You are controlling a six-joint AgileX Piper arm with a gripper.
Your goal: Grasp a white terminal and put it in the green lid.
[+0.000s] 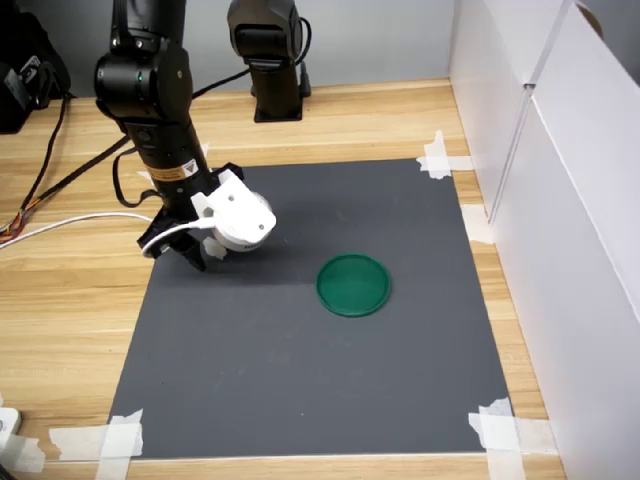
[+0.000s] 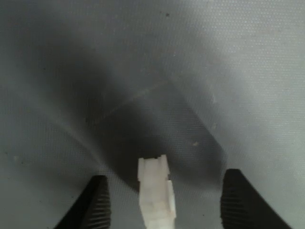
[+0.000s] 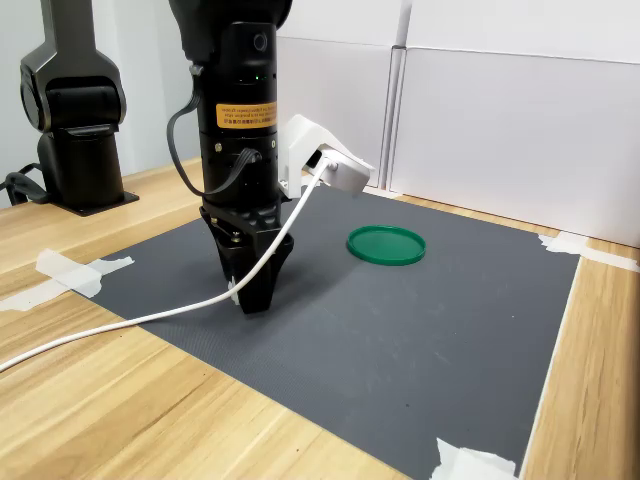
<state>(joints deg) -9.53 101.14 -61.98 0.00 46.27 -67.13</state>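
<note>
- On the wooden tabletop (image 1: 70,330) lies a dark grey mat (image 1: 300,370), its corners held down with white tape strips (image 1: 505,432).
- Near the mat's edge at the first exterior view's left, the black arm (image 1: 150,100) stands nearly upright, with the tool (image 1: 180,255) pointing down at the mat.
- The second exterior view shows the tool (image 3: 252,300) with its tips at or just above the mat surface; I cannot tell whether they touch it.
- The wrist view shows the tool (image 2: 162,202) released: its two dark ribbed fingers (image 2: 95,205) stand well apart.
- The white terminal (image 2: 156,193) lies on the mat between those fingers, touching neither one, with a gap on each side.
- The terminal is a small blocky piece of translucent white plastic; it shows just below the white camera housing in the first exterior view.
- The green lid (image 1: 353,285) rests flat on the mat, well apart from the tool, toward the first exterior view's right.
- In the second exterior view the lid (image 3: 386,244) sits beyond the tool, nearer the white wall panels (image 3: 500,130); nothing shows inside it.
- A white camera housing (image 1: 240,220) is mounted on the wrist, and a white cable (image 3: 150,320) runs from it across the mat and the tabletop.
- A second black stand (image 1: 270,60) sits at the tabletop's far side in the first exterior view.
</note>
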